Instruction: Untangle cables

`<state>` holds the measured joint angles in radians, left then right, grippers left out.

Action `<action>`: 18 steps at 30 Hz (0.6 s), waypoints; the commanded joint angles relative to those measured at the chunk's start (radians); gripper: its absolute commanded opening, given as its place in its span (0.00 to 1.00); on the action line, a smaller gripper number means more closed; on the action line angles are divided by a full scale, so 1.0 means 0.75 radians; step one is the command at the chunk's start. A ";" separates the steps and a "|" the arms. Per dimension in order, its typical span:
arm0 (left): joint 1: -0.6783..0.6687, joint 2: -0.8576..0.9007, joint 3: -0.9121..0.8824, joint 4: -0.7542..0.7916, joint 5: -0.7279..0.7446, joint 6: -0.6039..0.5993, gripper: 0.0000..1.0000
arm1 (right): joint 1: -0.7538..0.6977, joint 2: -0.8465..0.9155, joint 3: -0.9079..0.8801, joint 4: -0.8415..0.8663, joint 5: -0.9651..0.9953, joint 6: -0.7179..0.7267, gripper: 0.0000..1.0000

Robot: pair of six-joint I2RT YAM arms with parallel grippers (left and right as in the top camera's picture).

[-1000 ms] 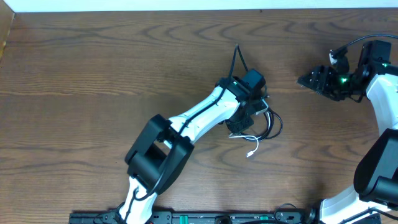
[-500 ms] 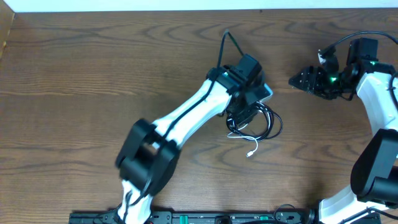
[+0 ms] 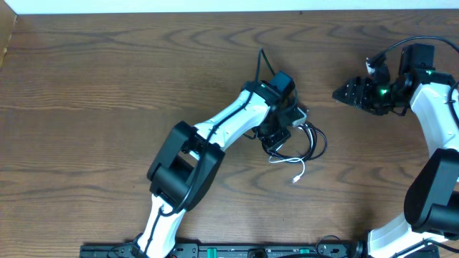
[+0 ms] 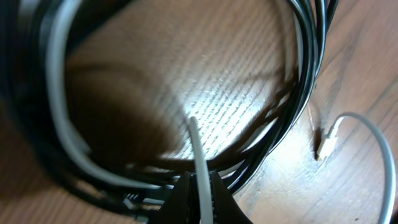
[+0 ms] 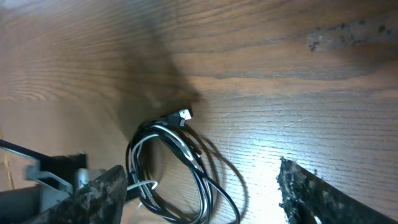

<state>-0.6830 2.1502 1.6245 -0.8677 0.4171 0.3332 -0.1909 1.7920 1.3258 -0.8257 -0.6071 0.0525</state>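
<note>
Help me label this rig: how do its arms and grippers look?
Left arm and right arm: white shells, black joints, black wrist cables. Left gripper and right gripper: black; the right's fingers look speckled, with a green light behind.

Robot lab bench: wood-grain table, white-and-black left arm and right arm, black rail at near edge, white wall far.
</note>
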 commanded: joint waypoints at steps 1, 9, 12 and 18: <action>0.046 -0.158 0.092 -0.002 0.021 -0.123 0.08 | 0.044 -0.019 0.012 -0.002 -0.002 -0.001 0.77; 0.098 -0.433 0.117 0.084 0.022 -0.472 0.08 | 0.184 -0.017 -0.001 -0.002 0.010 -0.002 0.79; 0.098 -0.510 0.117 0.103 0.022 -0.507 0.08 | 0.247 -0.015 -0.002 -0.002 0.066 0.012 0.79; 0.098 -0.611 0.117 0.163 0.022 -0.580 0.08 | 0.344 -0.015 -0.003 0.005 0.143 0.064 0.78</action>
<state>-0.6106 1.7248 1.7042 -0.7643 0.4210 -0.0406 0.0418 1.7920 1.3258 -0.8246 -0.5327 0.0772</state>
